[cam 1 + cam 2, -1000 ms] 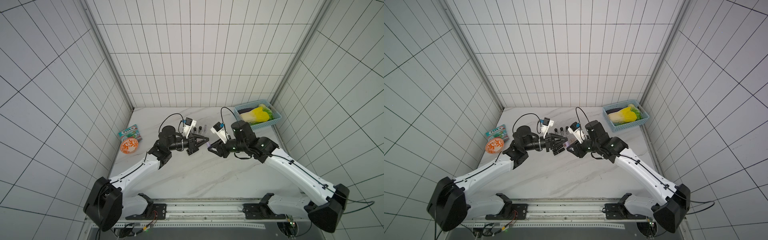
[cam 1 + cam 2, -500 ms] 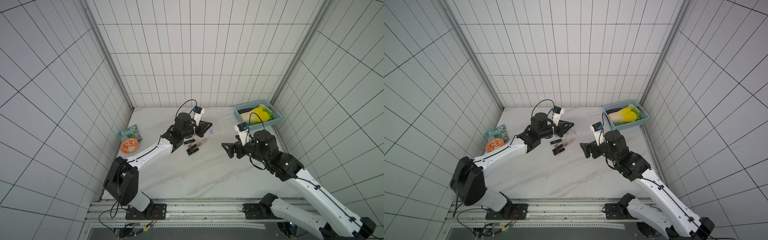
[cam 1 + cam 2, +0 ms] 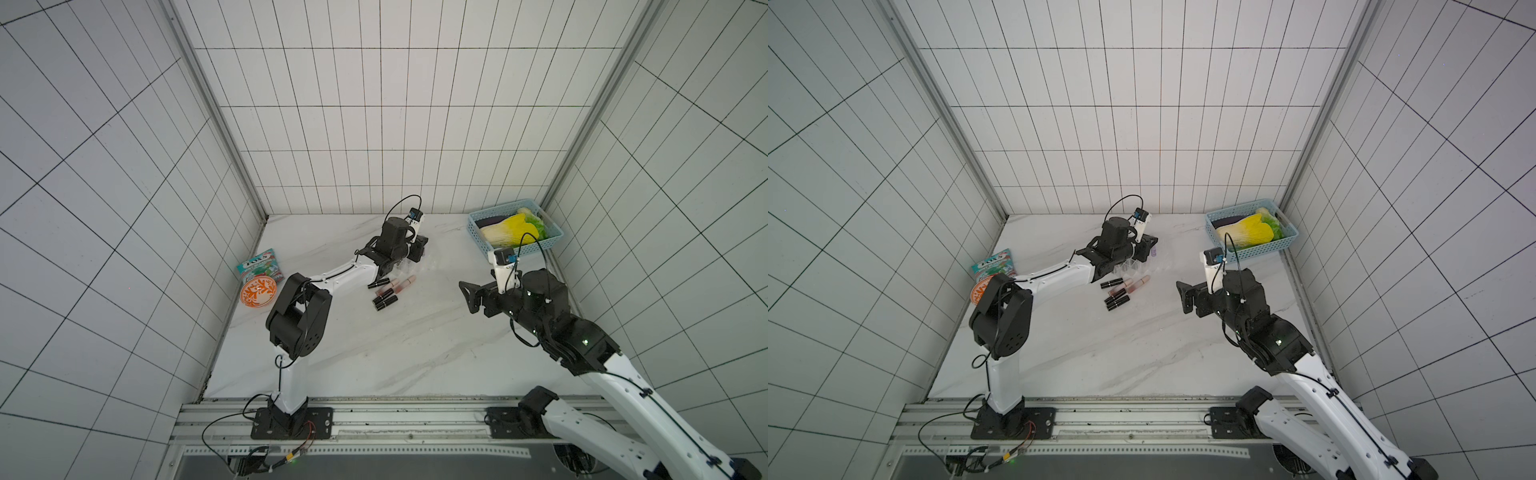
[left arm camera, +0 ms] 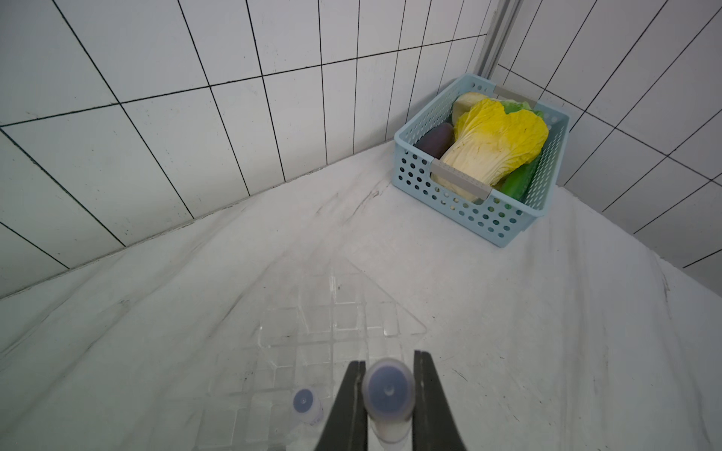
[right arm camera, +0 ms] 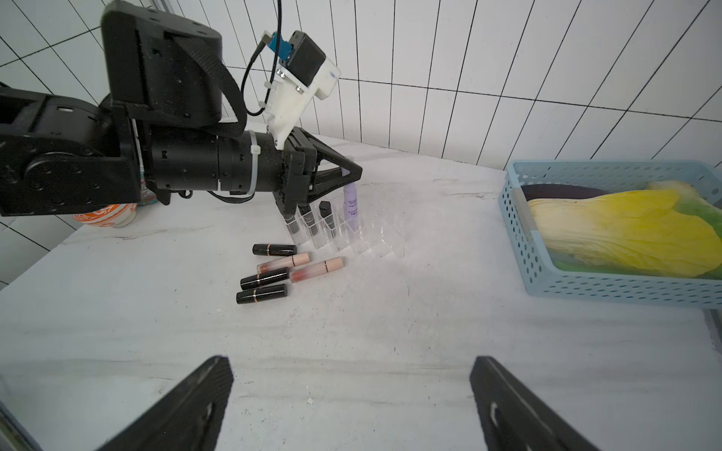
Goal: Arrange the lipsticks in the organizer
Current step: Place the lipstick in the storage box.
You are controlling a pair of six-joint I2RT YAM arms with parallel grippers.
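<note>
Left claw (image 4: 389, 361): clamped on lilac lipstick (image 4: 388, 394), over clear organizer (image 4: 340, 316).
Right claw (image 5: 351, 363): spread wide, empty, above desk (image 5: 390, 332).
Five loose lipsticks (image 5: 265, 278) beside organizer.

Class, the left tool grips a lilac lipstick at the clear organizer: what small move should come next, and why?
Probably ease the left tool straight down. It is shut on an upright lilac lipstick over the organizer, next to a second lilac tube already standing in a slot, and the slots ahead look empty. Whether the held tube is seated is unclear.
</note>
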